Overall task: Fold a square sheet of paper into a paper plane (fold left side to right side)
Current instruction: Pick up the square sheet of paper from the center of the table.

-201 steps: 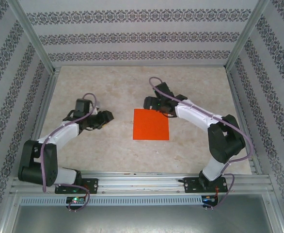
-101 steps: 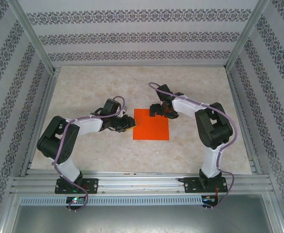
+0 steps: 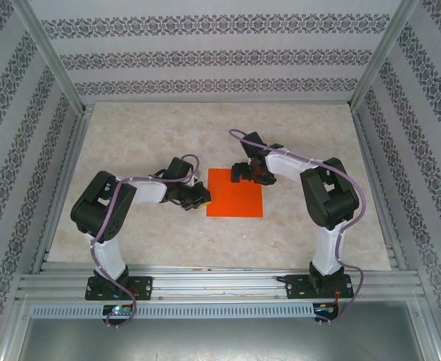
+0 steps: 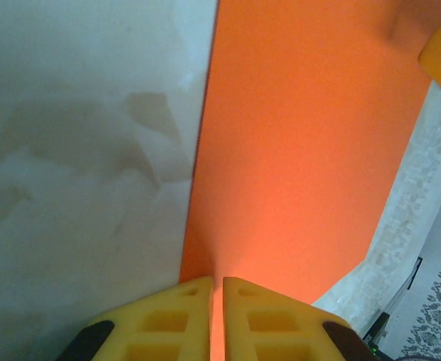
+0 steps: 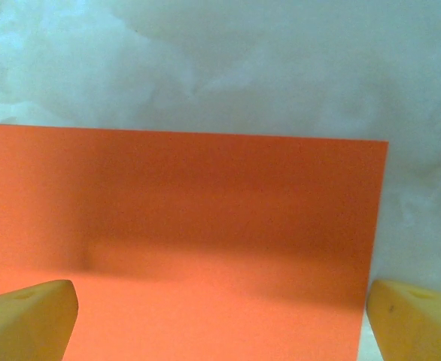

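The square sheet of paper (image 3: 235, 192) lies flat on the marble table, bright orange and unfolded. My left gripper (image 3: 202, 197) is at the middle of its left edge. In the left wrist view the two yellow fingers (image 4: 183, 316) stand almost together at the left gripper (image 4: 216, 289), with the paper (image 4: 303, 150) pinched up between them. My right gripper (image 3: 243, 171) sits low over the sheet's far edge. In the right wrist view the right gripper (image 5: 220, 301) is wide open, its fingertips (image 5: 40, 308) spanning only part of the paper's width.
Aluminium posts and patterned walls (image 3: 25, 150) close in the table on three sides. A metal rail (image 3: 220, 282) carrying both arm bases runs along the near edge. Bare marble tabletop (image 3: 145, 128) surrounds the sheet.
My left arm swung right from open table to the sheet's left edge and its jaws closed there. The right gripper shifted slightly and settled at the far edge.
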Robot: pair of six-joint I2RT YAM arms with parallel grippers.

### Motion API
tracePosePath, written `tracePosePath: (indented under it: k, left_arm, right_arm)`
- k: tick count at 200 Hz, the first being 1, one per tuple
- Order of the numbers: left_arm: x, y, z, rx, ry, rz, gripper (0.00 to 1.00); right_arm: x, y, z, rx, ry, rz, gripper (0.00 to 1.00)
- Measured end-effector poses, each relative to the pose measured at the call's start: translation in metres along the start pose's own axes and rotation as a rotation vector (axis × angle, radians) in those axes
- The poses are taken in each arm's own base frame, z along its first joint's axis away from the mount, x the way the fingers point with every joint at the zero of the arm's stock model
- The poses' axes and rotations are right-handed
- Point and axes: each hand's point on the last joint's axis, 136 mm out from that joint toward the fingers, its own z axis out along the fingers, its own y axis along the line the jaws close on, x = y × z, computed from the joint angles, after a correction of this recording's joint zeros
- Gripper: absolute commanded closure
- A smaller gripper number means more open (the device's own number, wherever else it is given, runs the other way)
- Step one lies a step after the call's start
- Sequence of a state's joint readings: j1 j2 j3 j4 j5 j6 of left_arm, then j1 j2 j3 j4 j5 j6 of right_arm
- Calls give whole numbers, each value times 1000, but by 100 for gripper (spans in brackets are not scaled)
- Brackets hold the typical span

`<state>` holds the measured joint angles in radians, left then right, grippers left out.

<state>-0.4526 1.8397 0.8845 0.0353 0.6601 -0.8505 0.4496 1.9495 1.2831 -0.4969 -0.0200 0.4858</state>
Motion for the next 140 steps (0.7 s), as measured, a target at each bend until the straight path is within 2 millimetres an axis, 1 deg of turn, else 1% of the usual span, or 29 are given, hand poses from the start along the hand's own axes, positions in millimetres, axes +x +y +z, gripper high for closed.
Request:
tracePosePath:
  k: [36, 140]
  left_arm:
    - [-2, -2, 2, 3, 5, -1, 95]
    - [-2, -1, 2, -15, 7, -1, 95]
  right_arm:
    - [2, 3, 0, 2, -1, -9, 2]
    - [8, 13, 0, 0, 3, -37, 2]
